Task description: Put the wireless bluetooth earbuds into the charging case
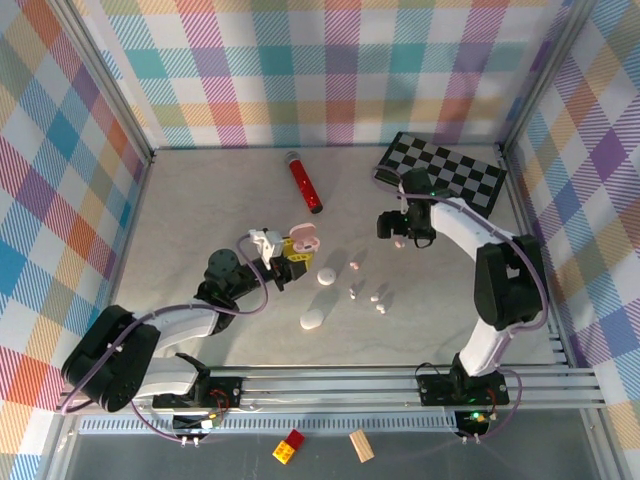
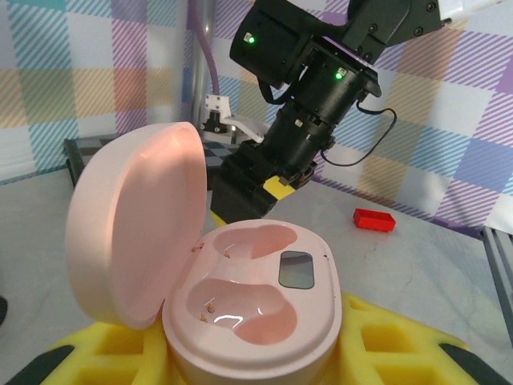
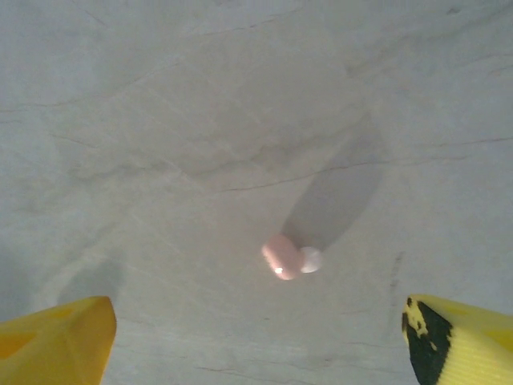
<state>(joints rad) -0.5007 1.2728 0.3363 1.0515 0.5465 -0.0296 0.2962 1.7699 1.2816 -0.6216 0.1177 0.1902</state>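
Lightness is the chief worry with the pink earbud: a tiny, hard, glossy plastic bud, rounded all over. It would probably skid or flick away across the smooth table if pinched off-centre, though it seems unlikely to break. It lies on the bare table directly under the right gripper, whose yellow fingertips stand wide apart on either side, touching nothing. A sound hold would close gently across the bud's fatter pink body, low and square, leaving the paler tip free to go down into a well. 4 more earbuds lie scattered mid-table, apart from each other. The left gripper is clamped on the base of the pink charging case, with its lid swung open and both of its 2 wells empty. The case looks stiff and smooth too, so a firm grip on its sides suits it.
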